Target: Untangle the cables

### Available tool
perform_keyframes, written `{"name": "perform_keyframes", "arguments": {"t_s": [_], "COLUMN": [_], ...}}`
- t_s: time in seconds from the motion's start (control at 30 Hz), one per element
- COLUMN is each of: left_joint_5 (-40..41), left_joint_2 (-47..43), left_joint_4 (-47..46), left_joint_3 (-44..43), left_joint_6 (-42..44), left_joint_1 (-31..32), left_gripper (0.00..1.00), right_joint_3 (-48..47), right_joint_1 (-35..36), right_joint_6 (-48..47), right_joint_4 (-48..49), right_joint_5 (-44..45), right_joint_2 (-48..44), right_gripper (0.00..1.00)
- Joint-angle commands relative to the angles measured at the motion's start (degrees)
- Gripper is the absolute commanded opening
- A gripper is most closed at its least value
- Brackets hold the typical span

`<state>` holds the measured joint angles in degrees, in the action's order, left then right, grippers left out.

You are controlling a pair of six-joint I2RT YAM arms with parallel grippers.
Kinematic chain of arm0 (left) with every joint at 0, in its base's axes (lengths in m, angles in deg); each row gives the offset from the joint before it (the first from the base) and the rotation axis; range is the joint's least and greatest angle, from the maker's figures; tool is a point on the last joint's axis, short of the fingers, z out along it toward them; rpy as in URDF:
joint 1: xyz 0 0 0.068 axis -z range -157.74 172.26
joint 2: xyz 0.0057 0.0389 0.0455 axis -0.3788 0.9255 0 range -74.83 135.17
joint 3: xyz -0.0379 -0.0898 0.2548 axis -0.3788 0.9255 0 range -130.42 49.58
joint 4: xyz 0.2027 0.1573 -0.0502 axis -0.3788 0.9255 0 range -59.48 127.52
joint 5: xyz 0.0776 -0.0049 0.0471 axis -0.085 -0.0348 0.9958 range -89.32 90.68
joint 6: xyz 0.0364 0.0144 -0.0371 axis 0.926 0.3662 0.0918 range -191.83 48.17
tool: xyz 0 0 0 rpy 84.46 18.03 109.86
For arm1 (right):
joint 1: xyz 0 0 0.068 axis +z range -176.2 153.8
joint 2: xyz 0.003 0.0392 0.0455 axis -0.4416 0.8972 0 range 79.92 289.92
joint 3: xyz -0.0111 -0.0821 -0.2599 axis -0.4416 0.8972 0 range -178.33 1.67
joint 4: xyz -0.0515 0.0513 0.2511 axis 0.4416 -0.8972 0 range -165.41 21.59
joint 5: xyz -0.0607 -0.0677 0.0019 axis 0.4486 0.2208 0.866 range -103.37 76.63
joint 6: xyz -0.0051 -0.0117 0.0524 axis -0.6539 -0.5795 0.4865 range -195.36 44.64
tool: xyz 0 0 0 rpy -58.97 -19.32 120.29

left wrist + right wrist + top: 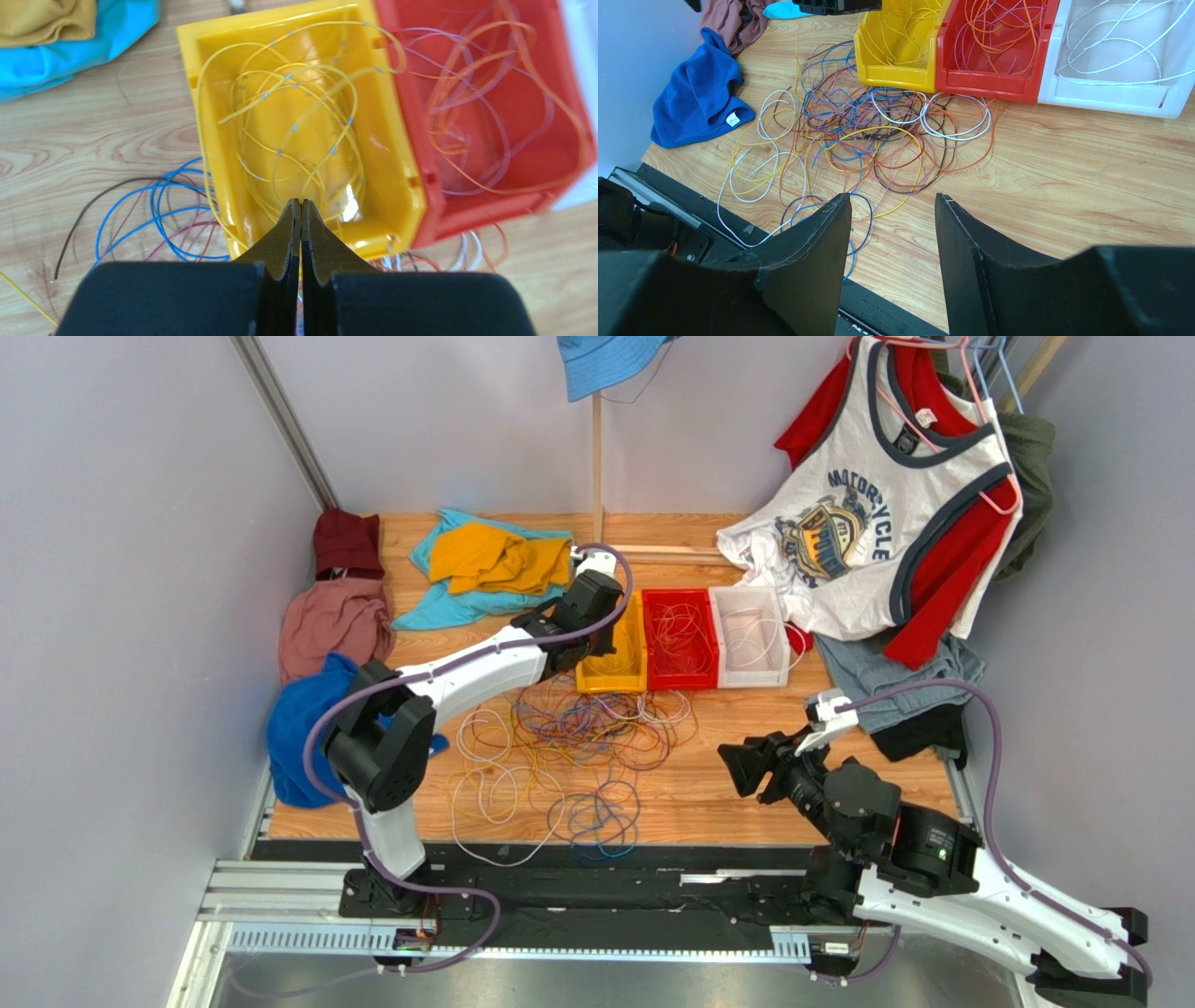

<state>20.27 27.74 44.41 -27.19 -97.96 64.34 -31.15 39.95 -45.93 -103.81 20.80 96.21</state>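
Cables (575, 742) lie on the table (687, 805) before three bins (679, 682).

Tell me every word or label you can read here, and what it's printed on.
"MOTORCYCLE": on the white tank top hanging at the back right.
The smaller print beneath it: too blurred to read.
The white tag on the blue cloth: too small to read.

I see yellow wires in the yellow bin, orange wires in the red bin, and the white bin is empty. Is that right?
Not quite. The white bin is not empty: the right wrist view shows white wires looped inside it. The rest stands: yellow wires lie in the yellow bin and orange wires in the red bin.
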Motion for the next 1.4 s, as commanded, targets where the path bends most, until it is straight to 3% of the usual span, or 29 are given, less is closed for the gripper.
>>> {"name": "perform_keyframes", "arguments": {"t_s": [0.0,0.4,0.43,0.5,0.57,0.6,0.7,1.37], "left_joint_5": [0.36,-0.43,-0.35,-0.35,-0.35,-0.17,0.18,2.02], "left_joint_2": [5.09,14.86,14.42,13.46,11.61,10.91,7.31,-15.89], "left_joint_4": [0.87,1.67,1.67,0.88,1.14,1.31,1.58,4.13], "left_joint_3": [-3.19,-9.98,-9.71,-8.49,-7.70,-7.43,-5.59,1.00], "left_joint_6": [-2.52,-1.55,-1.73,-1.64,-1.12,-0.94,-0.94,0.29], "left_joint_1": [-0.69,-1.74,-1.83,-1.74,-1.83,-1.83,-1.83,1.15], "left_gripper": [0.00,0.00,0.04,0.24,0.38,0.53,0.78,0.81], "right_joint_3": [0.03,0.39,0.39,0.65,0.65,0.65,0.65,0.91], "right_joint_1": [0.12,0.12,0.12,0.12,0.12,0.12,0.12,0.12], "right_joint_6": [0.98,0.36,0.45,0.19,0.19,0.19,0.28,0.54], "right_joint_4": [0.86,1.65,1.73,2.00,2.17,2.17,2.17,1.91], "right_joint_5": [0.28,0.45,0.37,0.28,0.19,0.10,0.19,0.54], "right_joint_2": [-0.83,1.11,1.11,1.02,1.02,1.02,0.76,-0.92], "right_gripper": [0.51,0.51,0.51,0.51,0.51,0.51,0.51,0.51]}}
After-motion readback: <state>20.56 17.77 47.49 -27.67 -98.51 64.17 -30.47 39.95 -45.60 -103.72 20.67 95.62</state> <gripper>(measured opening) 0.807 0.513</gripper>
